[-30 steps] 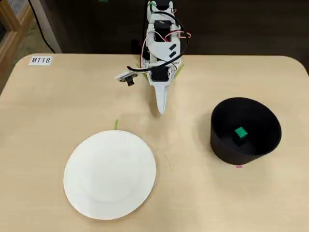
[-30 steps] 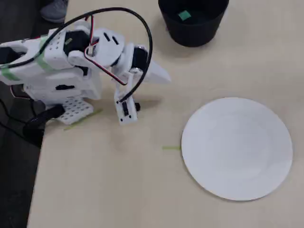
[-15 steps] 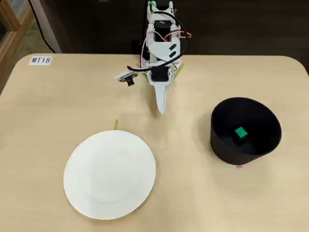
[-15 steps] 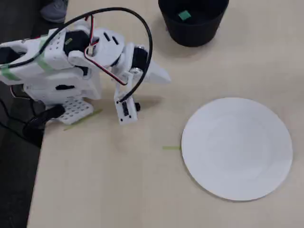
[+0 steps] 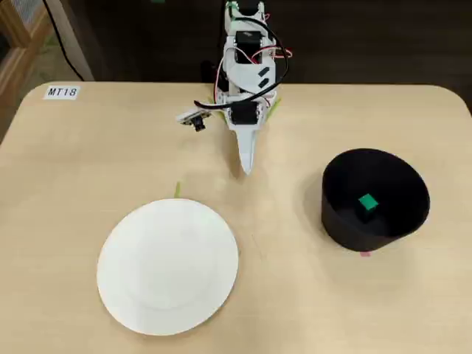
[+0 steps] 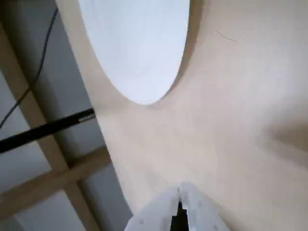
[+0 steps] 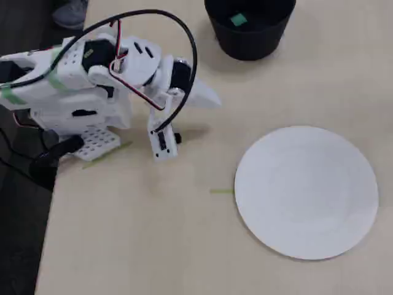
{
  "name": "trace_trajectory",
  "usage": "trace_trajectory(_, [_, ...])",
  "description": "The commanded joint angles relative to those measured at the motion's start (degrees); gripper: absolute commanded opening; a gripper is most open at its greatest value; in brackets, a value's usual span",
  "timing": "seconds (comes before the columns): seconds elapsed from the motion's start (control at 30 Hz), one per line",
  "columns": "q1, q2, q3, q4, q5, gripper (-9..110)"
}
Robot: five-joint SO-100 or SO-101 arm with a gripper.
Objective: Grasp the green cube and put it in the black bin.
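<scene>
light wood table (image 5: 88,162), dark floor (image 7: 18,246)

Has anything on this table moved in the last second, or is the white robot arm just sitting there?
Nothing visibly changed. The white robot arm sits folded at the table's far edge with its gripper shut and empty, as before. The small green cube lies inside the black bin, and the round white plate stays where it was on the tan table.

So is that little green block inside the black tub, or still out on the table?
Inside. The green block rests on the floor of the black tub, ringed by its walls, and the tool is shut and empty, well away.
</scene>
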Motion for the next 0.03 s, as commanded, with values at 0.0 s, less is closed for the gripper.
trace_trajectory(0.0, [-0.4,-0.3,-0.5,-0.9,-0.4,0])
